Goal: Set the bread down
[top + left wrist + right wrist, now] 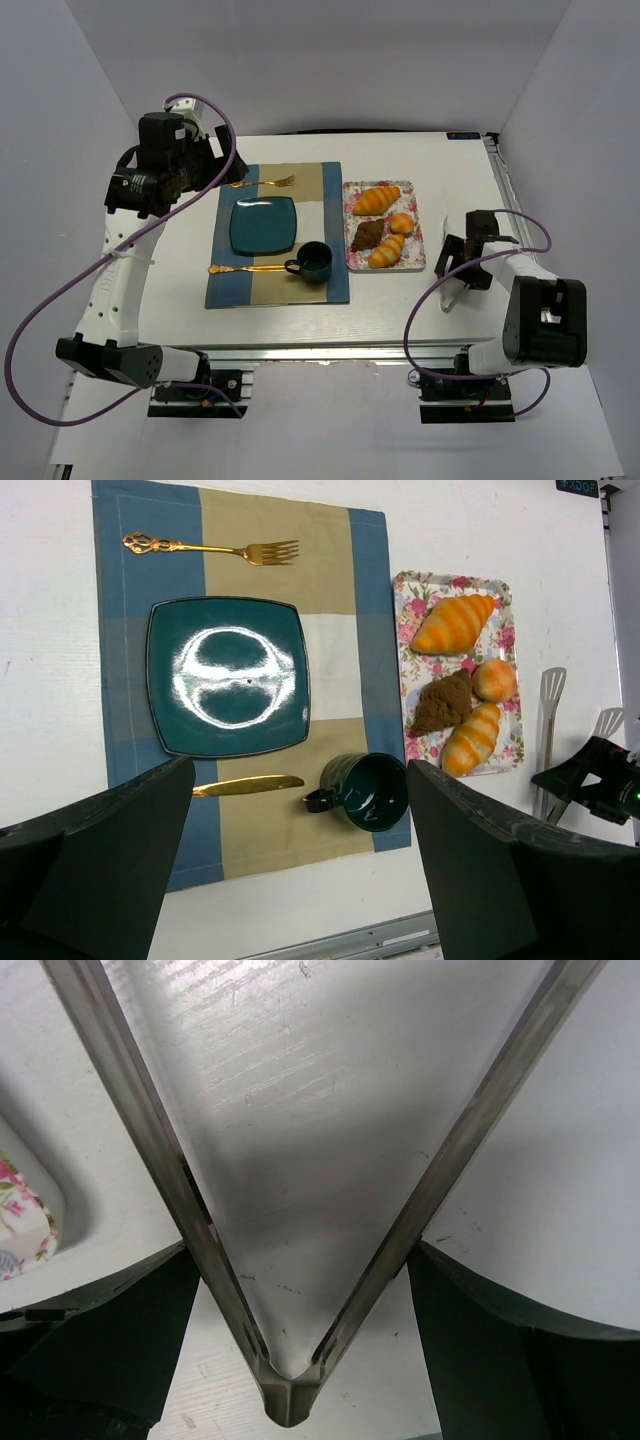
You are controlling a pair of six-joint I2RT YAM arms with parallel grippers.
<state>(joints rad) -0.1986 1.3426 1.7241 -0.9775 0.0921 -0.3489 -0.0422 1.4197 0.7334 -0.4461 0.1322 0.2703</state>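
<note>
Several breads lie on a floral tray [351, 190]: a striped croissant [376, 199], a round bun [402, 222], a brown bread [367, 235] and a striped roll [387, 250]. They also show in the left wrist view, with the croissant [453, 624] at the top. A teal square plate [263, 225] sits empty on the placemat. Metal tongs [455, 290] lie on the table right of the tray. My right gripper [465, 262] is low over them, open, its fingers either side of the tongs' hinge end [290, 1390]. My left gripper [215, 152] is open and empty, high above the table's back left.
A blue and tan placemat [330, 285] also carries a dark green cup [313, 262], a gold fork [265, 183] and a gold knife [245, 268]. Grey walls close in the table on the left, back and right.
</note>
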